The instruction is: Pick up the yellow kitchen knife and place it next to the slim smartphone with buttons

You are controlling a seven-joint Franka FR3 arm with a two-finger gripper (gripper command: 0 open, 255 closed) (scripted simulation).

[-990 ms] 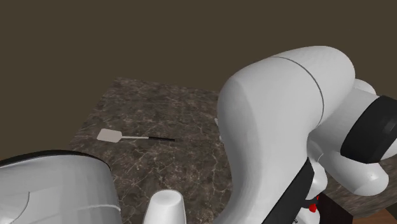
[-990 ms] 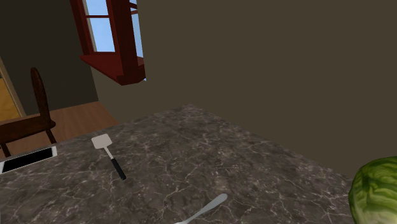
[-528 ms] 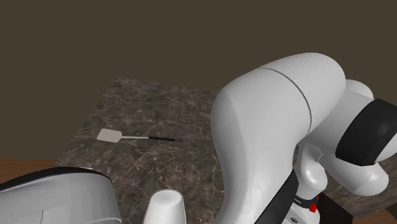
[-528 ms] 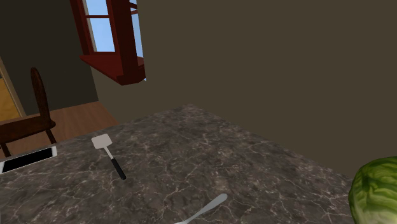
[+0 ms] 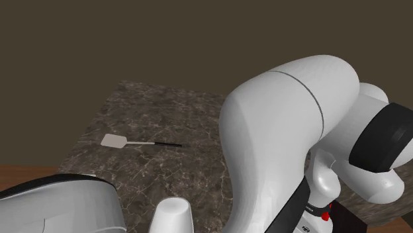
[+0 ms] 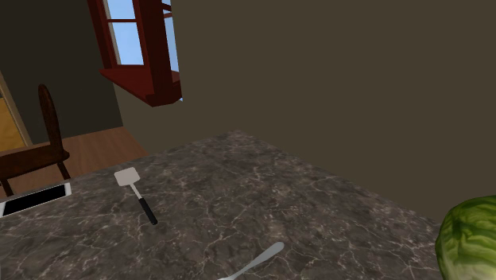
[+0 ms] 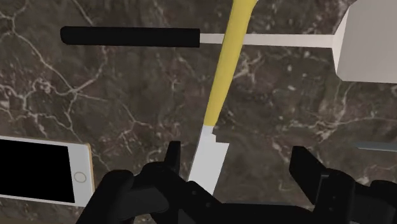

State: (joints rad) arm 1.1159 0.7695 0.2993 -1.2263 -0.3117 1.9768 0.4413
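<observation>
In the wrist view a knife (image 7: pixel 222 83) with a yellow handle and a white blade lies lengthwise between my gripper's (image 7: pixel 238 164) open fingers. Its blade is close to one fingertip (image 7: pixel 173 156) and well apart from the other, so nothing clasps it. The yellow handle crosses over the thin shaft of a spatula (image 7: pixel 130 36). Beside the gripper, on the blade's side, a slim white smartphone (image 7: pixel 38 168) with a black screen and a round button lies flat on the dark marble top. The same phone (image 6: pixel 36 199) lies near the table's edge at the second exterior view's left.
The spatula (image 5: pixel 119 140) (image 6: pixel 131 184) has a pale head and a black handle. A green cabbage (image 6: pixel 469 239) sits at the second exterior view's right, with a grey utensil (image 6: pixel 262 258) in front. My white arm (image 5: pixel 284 139) fills the shoulder view's right. A wooden chair (image 6: pixel 48 127) stands beyond the table.
In the shoulder view my arm's big white links shifted a little between the oldest frame and half a second ago, then held still. The spatula and phone have not moved.
</observation>
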